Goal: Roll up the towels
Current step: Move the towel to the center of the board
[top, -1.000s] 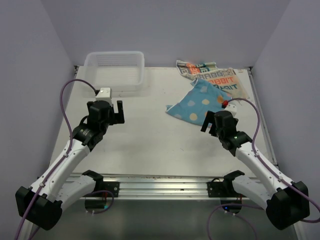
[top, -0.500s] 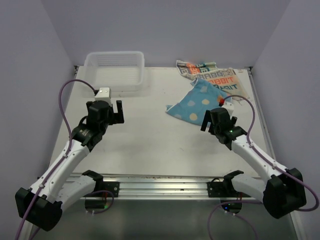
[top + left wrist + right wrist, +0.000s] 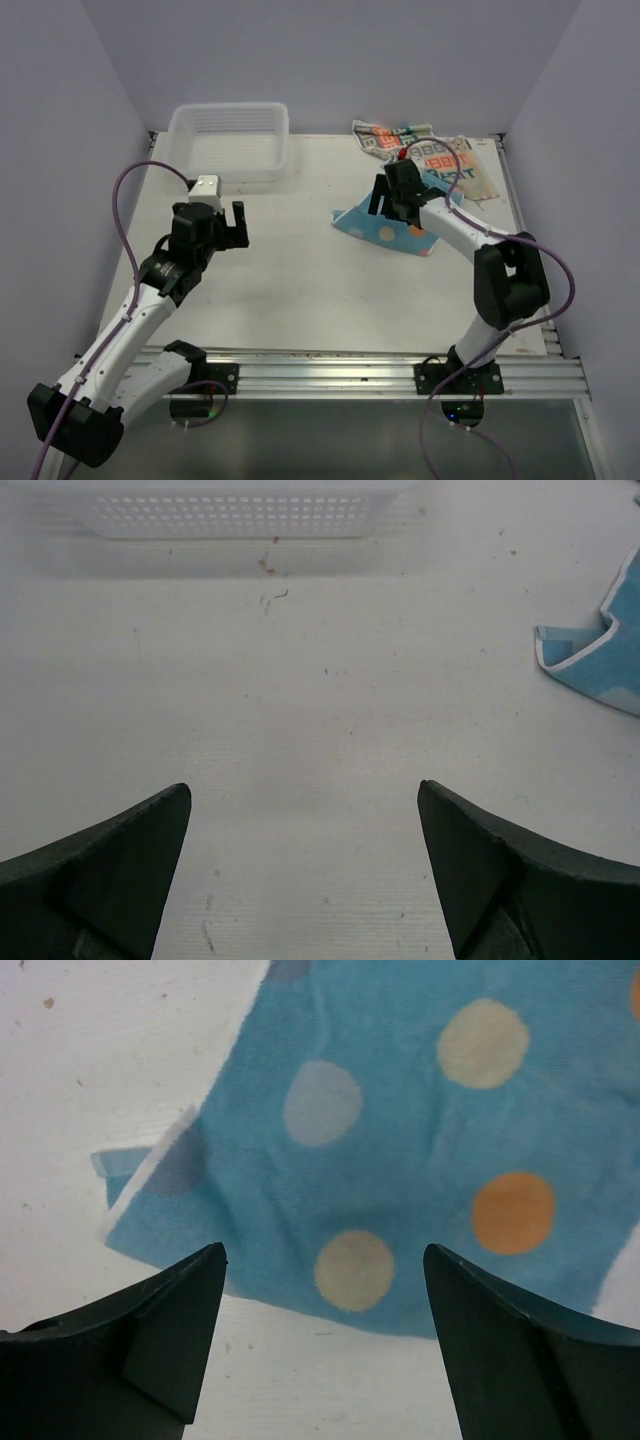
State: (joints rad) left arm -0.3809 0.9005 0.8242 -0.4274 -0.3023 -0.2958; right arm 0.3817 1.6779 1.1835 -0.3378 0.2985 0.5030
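The blue dotted towel [image 3: 400, 1160] lies rumpled on the bench [image 3: 300, 280], far right, beside the cream towel [image 3: 470, 170]. The right fingers [image 3: 322, 1252] hang over its edge, spread wide and empty, likely lining up a pinch. The left fingers [image 3: 303, 785], wide open and empty, hover well apart.

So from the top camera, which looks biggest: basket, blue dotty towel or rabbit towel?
Largest: basket.
Then rabbit towel and blue dotty towel: unsure which, since the right arm covers part of each.
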